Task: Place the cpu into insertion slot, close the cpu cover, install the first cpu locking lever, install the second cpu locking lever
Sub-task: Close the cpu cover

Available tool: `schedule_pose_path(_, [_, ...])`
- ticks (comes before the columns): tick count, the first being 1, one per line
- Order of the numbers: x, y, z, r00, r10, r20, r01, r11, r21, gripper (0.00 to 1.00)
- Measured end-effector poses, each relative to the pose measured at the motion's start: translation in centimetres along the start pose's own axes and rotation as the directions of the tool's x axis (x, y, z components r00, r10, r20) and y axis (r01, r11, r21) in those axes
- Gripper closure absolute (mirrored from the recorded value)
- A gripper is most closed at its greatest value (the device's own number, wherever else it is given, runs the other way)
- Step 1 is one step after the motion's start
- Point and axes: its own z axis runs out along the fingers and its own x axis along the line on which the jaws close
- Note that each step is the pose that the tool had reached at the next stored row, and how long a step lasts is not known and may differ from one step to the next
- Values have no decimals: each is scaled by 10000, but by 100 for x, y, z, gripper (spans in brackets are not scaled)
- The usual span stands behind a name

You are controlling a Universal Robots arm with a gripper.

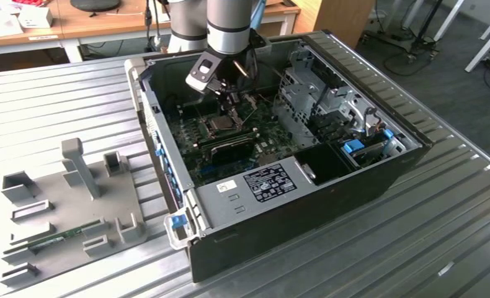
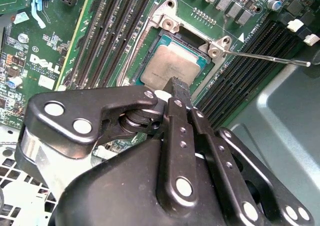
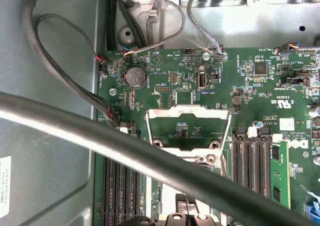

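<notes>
Exterior view: gripper point(image 1: 231, 98) hangs inside the open computer case point(image 1: 328, 230) on the tabletop point(image 1: 443, 236), above the insertion slot point(image 1: 222, 122); printed label point(image 1: 270, 181) at 5 o'clock from it.
Second wrist view: cpu point(image 2: 172, 66) seated in the slot; jaws together, empty, over its edge.
First wrist view: cpu cover point(image 3: 189, 111) stands raised; white lettering on the green board point(image 3: 260, 96).

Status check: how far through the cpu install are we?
Done: the cpu lies in the insertion slot. In hand: the gripper is right at the cpu's edge; contact is unclear. Left: the cpu cover stands open in the first wrist view, and a thin locking lever juts out unlatched in the second wrist view.
</notes>
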Motion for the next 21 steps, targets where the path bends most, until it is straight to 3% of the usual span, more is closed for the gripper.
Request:
schedule_pose_path(6, [1, 1, -23, 10000, 0, 1, 0, 10000, 1, 90])
schedule_pose_path(21, [11, 9, -262, 10000, 0, 1, 0, 10000, 1, 90])
